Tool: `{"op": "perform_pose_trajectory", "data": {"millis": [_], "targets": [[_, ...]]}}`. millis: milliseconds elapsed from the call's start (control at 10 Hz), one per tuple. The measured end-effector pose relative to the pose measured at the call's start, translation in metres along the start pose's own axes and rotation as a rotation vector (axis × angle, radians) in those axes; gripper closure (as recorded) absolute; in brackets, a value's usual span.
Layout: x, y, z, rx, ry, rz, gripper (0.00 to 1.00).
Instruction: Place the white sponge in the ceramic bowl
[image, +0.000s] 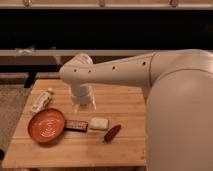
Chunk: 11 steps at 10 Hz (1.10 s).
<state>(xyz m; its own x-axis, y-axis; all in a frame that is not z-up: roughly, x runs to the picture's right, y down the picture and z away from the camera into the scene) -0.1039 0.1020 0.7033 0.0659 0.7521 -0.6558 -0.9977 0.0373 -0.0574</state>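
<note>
The white sponge (98, 123) lies flat on the wooden table (125, 105), right of centre among the objects. The ceramic bowl (46, 125), orange-brown with pale swirls, sits at the table's front left and holds nothing. A dark flat bar (76, 125) lies between the bowl and the sponge. My gripper (83, 104) hangs down from the white arm's wrist (80, 75). It is above the table, just behind the bar and the sponge and to the sponge's left, and it touches neither.
A long white tube (41, 101) lies at the table's left rear. A reddish-brown oblong item (112, 133) lies in front of the sponge and to its right. My large white arm (170, 85) covers the right side of the view. A dark shelf runs behind the table.
</note>
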Motion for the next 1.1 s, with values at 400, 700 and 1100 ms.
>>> {"op": "perform_pose_trajectory", "data": {"millis": [400,700,1100], "targets": [[0.0,0.0,0.0,0.0,0.0,0.0,0.35],[0.0,0.0,0.001,0.003,0.001,-0.008,0.35],[0.005,-0.011,0.009,0.002,-0.076,-0.321,0.35]]}}
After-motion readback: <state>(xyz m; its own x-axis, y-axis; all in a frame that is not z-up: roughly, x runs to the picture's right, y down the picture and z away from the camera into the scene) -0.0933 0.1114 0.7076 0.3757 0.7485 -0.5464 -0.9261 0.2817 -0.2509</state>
